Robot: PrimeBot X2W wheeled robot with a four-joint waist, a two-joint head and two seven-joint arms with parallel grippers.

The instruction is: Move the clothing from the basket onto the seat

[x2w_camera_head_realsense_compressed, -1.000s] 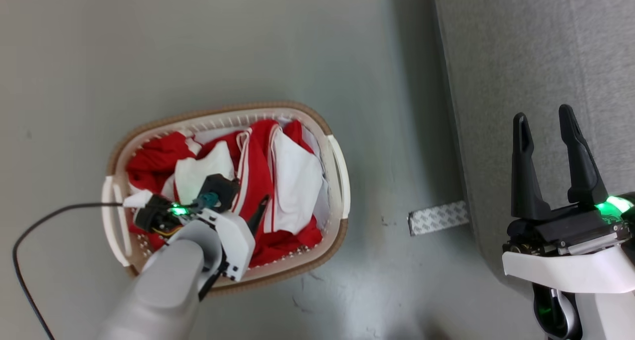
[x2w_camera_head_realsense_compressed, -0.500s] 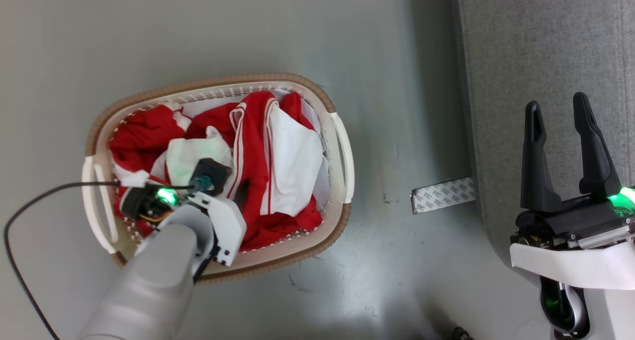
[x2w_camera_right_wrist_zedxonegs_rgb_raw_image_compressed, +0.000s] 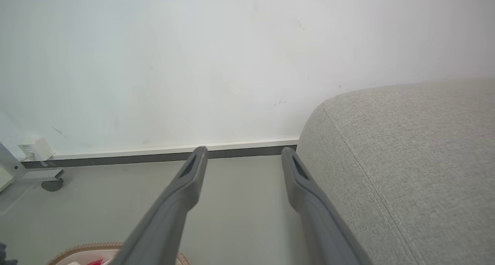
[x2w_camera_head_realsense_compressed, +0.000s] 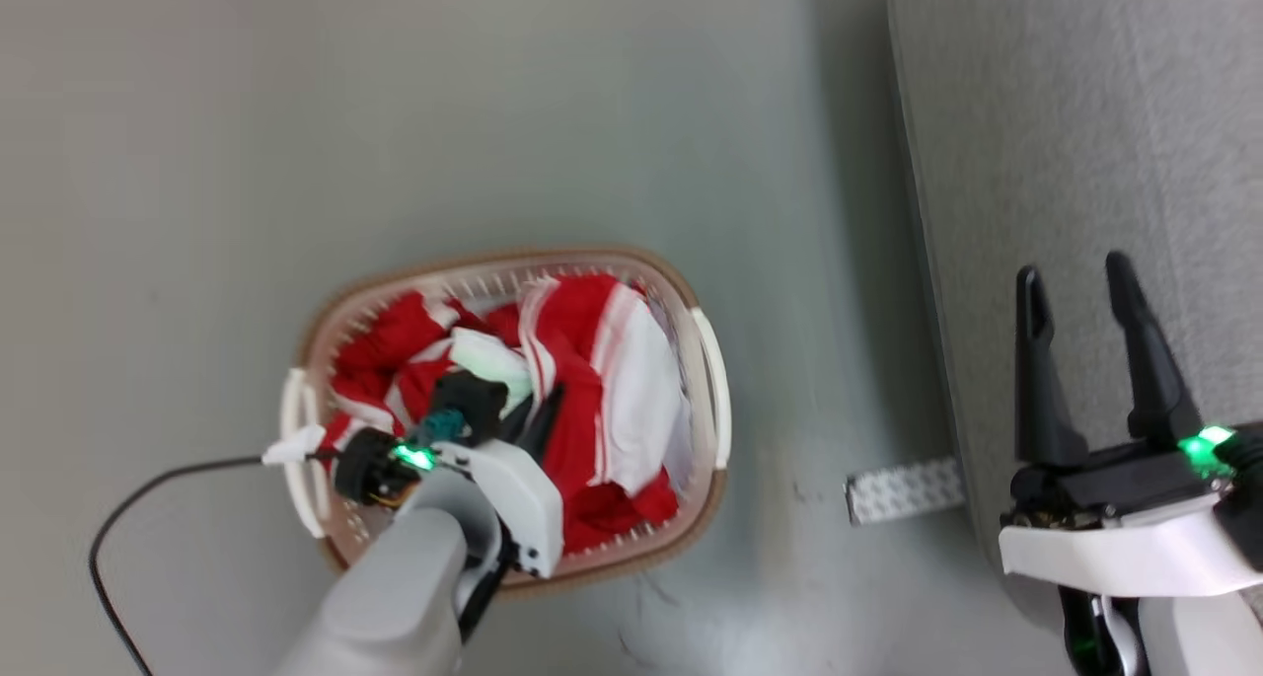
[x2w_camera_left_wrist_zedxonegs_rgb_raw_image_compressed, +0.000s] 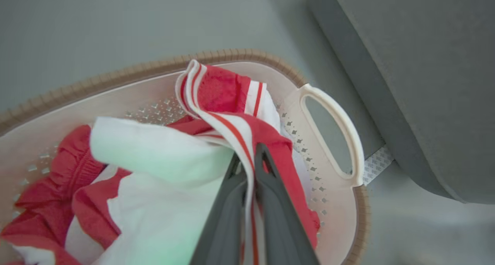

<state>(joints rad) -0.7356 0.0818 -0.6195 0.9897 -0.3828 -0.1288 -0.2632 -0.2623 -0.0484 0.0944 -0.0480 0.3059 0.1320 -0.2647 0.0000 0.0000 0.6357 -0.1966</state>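
Floor [x2w_camera_head_realsense_compressed: 493,113]: left jaws pinch clothing [x2w_camera_left_wrist_zedxonegs_rgb_raw_image_compressed: 228,91]; right jaws wide.

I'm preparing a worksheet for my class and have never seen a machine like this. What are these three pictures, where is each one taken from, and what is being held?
This is a wheeled robot with two arms, each ending in a two-fingered claw. One picture looks down from a camera on its head. The other two come from cameras on its left and right wrists, looking along the fingers. On the grey floor stands a basket of red-and-white clothing, beside a grey sofa. The left claw is shut on a striped fold of the clothing inside the basket. The right claw is open and holds nothing; it is near the sofa's edge.
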